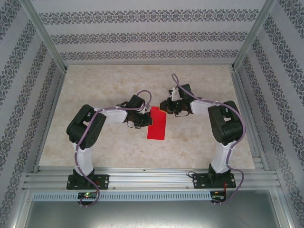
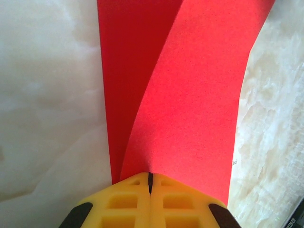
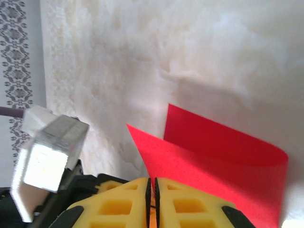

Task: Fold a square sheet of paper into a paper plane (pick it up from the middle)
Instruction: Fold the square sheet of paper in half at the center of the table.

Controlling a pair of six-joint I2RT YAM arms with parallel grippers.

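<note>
Marbled beige desk beneath it all. At its middle, between the two arms, the square sheet of paper: plain bright red, thin, doubled over into a long narrow rectangle, upper layer bowed and lifting off the lower in a soft curve rather than a pressed crease. Left claw pinched tight on one long edge, yellow fingertips together; right claw slightly open at the sheet's far end.
</note>
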